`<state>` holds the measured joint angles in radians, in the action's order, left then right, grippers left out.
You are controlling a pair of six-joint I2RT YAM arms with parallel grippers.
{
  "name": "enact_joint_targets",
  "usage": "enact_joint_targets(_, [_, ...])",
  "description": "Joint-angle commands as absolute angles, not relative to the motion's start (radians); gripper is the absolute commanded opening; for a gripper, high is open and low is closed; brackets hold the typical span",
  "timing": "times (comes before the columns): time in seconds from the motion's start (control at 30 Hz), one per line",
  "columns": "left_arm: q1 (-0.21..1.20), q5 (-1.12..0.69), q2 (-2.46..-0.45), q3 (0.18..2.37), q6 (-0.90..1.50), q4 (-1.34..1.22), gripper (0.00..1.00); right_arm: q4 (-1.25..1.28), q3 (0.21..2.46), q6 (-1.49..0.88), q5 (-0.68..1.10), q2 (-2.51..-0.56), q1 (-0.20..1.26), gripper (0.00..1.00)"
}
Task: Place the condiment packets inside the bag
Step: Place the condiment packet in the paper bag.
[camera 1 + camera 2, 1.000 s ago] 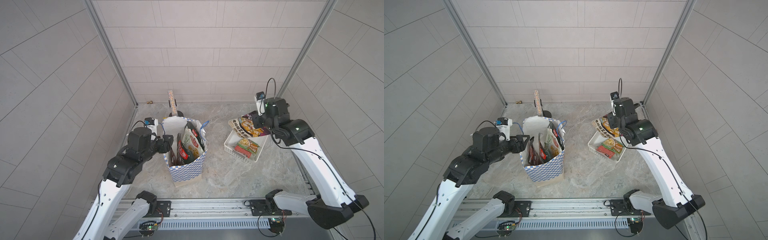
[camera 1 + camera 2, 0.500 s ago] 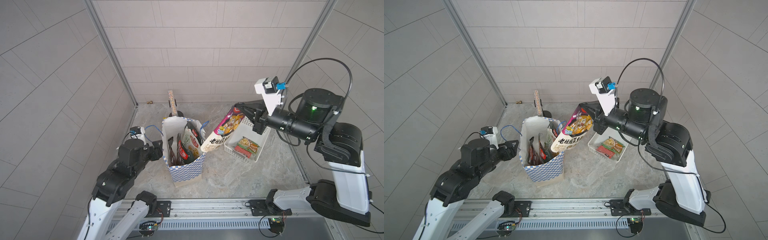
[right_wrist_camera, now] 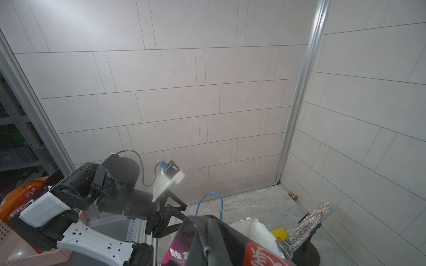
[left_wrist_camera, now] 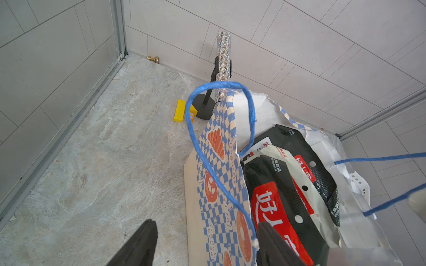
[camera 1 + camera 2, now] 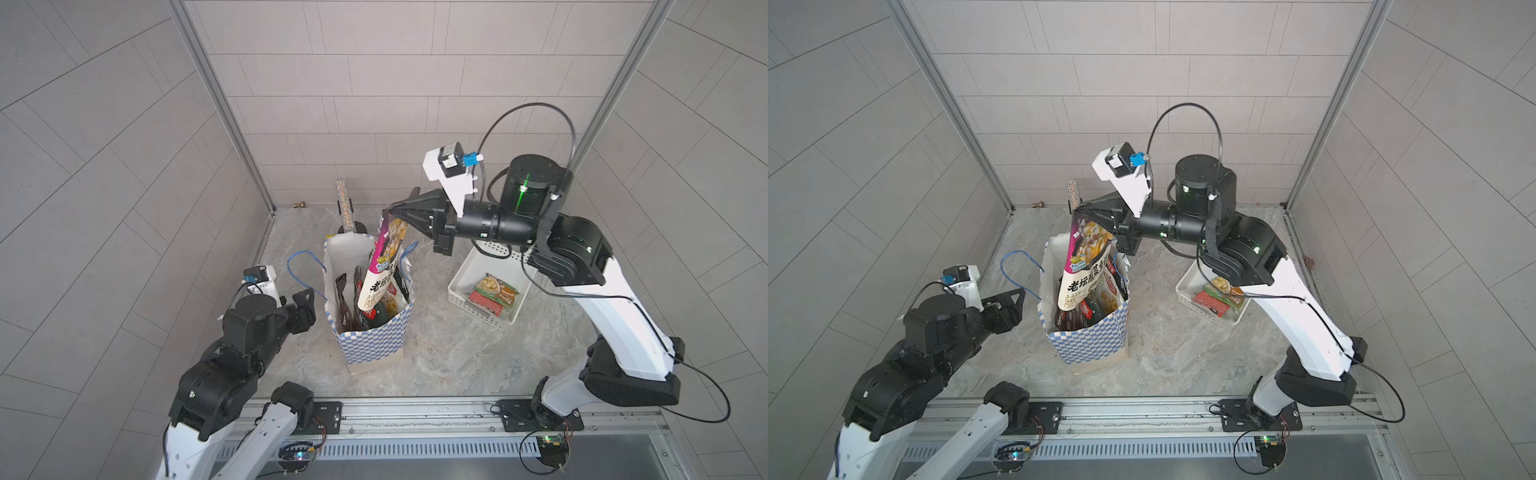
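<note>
marble floor point(image 5: 436, 353): right gripper point(image 5: 390, 211), pinching a packet point(image 5: 379, 274), has swung it from basket point(image 5: 461, 272) into the bag point(image 5: 374, 340), ready to drop; left gripper point(image 5: 306, 309) spread.

One blue-and-white checked paper bag point(image 5: 374, 340) stood; one white perforated plastic basket point(image 5: 465, 272) at three o'clock held at least two glossy packets point(image 5: 496, 291).

The bag point(image 5: 374, 340) is matt paper, the condiment packets point(image 5: 374, 286) are glossy plastic film, the basket point(image 5: 460, 272) is smooth perforated plastic, the floor point(image 5: 449, 353) is matt veined stone, the rail point(image 5: 415, 409) brushed metal
</note>
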<state>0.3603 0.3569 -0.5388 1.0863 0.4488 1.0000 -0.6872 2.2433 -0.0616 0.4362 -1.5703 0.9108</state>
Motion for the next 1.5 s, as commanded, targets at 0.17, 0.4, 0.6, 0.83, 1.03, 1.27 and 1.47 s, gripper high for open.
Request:
enact_joint_targets(0.17, [0.364, 0.371, -0.511, 1.085, 0.455, 1.023, 0.70, -0.438, 2.215, 0.091, 0.519, -1.689, 0.916, 0.00])
enact_joint_targets(0.4, [0.364, 0.360, -0.510, 1.090, 0.449, 1.025, 0.70, -0.386, 2.102, 0.268, 0.508, -1.741, 0.914, 0.00])
enact_joint_targets(0.6, [0.364, 0.360, -0.513, 1.090, 0.436, 1.022, 0.69, -0.249, 1.815, 0.413, 0.486, -1.636, 0.895, 0.00])
enact_joint_targets(0.83, [0.364, 0.349, -0.534, 1.081, 0.435, 1.000, 0.69, -0.137, 1.524, 0.663, 0.679, -1.464, 0.858, 0.00])
enact_joint_targets(1.03, [0.364, 0.331, -0.550, 1.081, 0.440, 0.988, 0.69, -0.311, 1.500, 0.855, 0.842, -1.444, 0.860, 0.00])
enact_joint_targets(1.27, [0.364, 0.276, -0.565, 1.073, 0.436, 0.984, 0.69, -0.469, 1.519, 0.917, 0.838, -1.442, 0.878, 0.39])
enact_joint_targets(1.47, [0.364, 0.190, -0.595, 1.066, 0.421, 0.960, 0.69, -0.210, 1.368, 0.507, 0.614, -1.284, 0.882, 0.68])
